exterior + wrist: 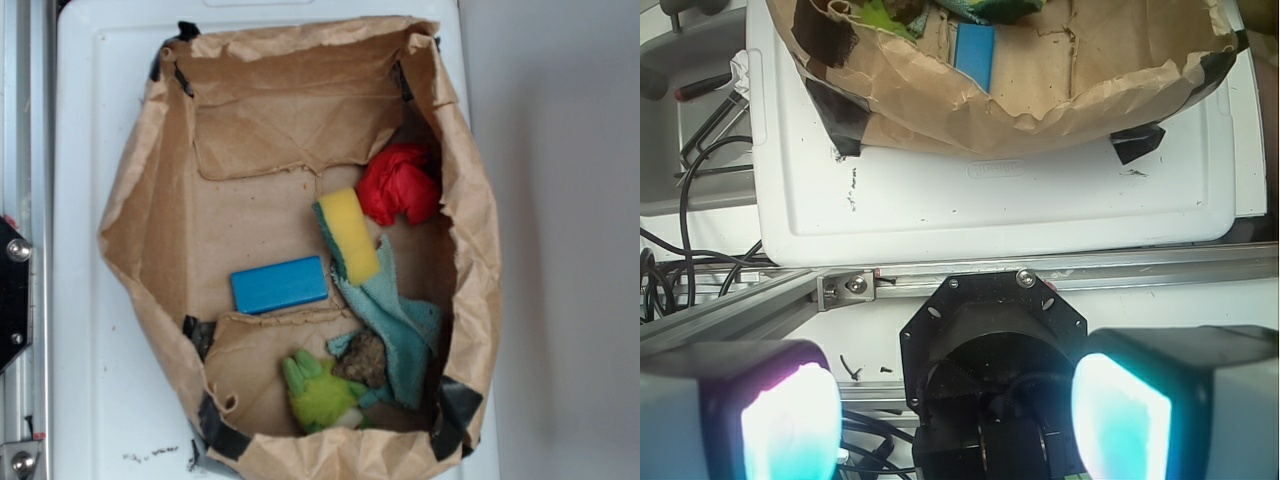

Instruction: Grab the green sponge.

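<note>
The gripper (958, 420) hangs wide open outside the bag (470, 250) — the green sponge (349, 236) overlaps the teal cloth (405, 320), so the fingers could snag cloth instead.

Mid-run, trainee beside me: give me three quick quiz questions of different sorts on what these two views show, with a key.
1. True or false: the green sponge lies flat on the bag floor, clear of everything else.
2. Multiple choice: what lies directly left of the sponge in the exterior view? A) red cloth B) blue block C) plush toy
3. Fill in: in the wrist view the gripper hangs outside the paper bag with its fingers ____.

Key
1. False; its lower end rests on the teal cloth.
2. B, the blue block. The red cloth sits to its upper right, the plush toy below.
3. Open, nothing between them.
</note>
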### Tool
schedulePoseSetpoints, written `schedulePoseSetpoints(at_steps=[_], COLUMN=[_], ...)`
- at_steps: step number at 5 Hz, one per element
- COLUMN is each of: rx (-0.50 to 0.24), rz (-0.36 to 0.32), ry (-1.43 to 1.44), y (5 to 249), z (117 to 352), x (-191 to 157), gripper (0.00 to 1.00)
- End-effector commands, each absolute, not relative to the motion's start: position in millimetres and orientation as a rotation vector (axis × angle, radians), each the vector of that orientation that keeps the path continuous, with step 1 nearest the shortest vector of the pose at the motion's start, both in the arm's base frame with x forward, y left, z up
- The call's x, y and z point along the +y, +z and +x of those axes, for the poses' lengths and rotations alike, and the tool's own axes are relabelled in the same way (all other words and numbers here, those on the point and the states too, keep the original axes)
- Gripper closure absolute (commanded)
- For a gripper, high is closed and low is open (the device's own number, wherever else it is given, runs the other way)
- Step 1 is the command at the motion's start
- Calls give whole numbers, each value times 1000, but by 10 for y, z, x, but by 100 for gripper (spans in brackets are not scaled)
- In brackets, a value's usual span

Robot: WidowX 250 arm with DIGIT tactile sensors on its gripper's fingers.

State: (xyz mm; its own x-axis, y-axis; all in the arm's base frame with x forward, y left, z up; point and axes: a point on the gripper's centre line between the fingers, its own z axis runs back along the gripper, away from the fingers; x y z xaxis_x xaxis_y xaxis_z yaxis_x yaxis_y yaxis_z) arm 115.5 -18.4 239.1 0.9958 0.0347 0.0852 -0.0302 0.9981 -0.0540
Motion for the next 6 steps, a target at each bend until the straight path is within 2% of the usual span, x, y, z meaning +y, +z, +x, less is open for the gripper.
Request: schedulePoseSetpoints(at_steps=[1,2,3,4,6], rx=[-86,-120,-111,-152,-169], rz=[-53,-29,-5,3,-7], ry=[33,121,183,198,229], y=[2391,2334,2204,2139,2001], z=[1155,1595,1895,2101,2512], x=[-184,-231,-189,-120,53], gripper=[0,0,0,0,0])
